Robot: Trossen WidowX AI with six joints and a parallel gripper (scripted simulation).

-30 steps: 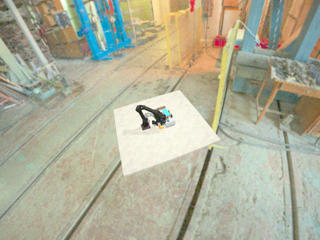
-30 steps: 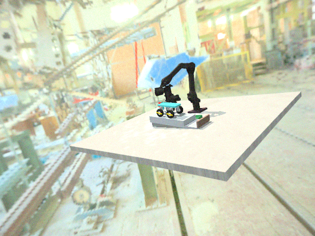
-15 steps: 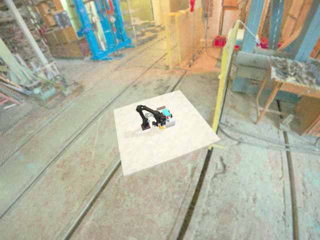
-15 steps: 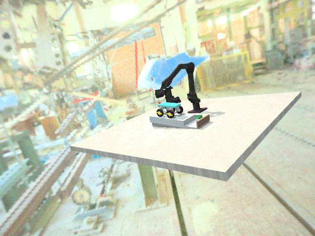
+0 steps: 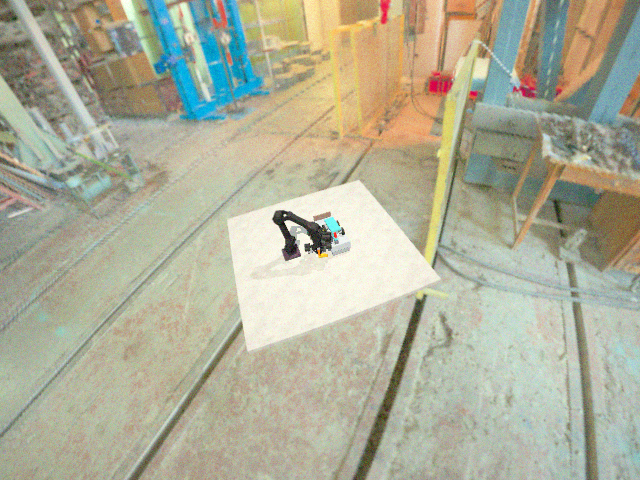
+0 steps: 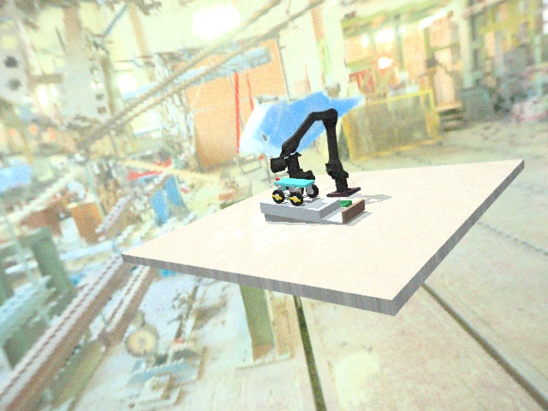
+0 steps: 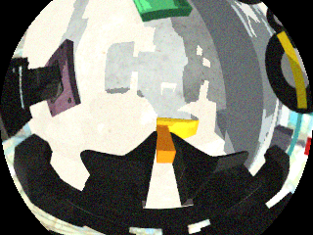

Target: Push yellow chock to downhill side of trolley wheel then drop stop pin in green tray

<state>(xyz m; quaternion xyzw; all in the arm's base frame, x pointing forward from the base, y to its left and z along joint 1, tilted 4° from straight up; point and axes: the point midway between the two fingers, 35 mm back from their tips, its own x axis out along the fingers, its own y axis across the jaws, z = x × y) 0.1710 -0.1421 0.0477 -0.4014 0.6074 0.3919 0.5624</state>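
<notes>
The yellow chock (image 5: 324,255) (image 7: 186,128) is on the table beside the ramp (image 5: 341,249) (image 6: 288,211) (image 7: 240,73). My gripper (image 7: 162,135) is shut on its orange handle (image 7: 165,151), with a fingertip on each side. The black rubber base cannot be made out. The trolley with a turquoise top (image 5: 332,224) (image 6: 294,182) stands on the ramp; a black wheel with a yellow bar shows at the right of the wrist view. The red pin head (image 5: 335,235) (image 6: 277,179) (image 7: 307,146) is at the trolley's uphill end. The green tray (image 6: 345,203) (image 7: 163,10) is near the ramp's low end.
A brown block (image 5: 322,215) (image 6: 354,211) stands across the ramp's foot. The arm's purple base plate (image 5: 291,254) (image 6: 343,192) (image 7: 66,80) is on the other side of the gripper from the ramp. The trolley and ramp are close beside the gripper.
</notes>
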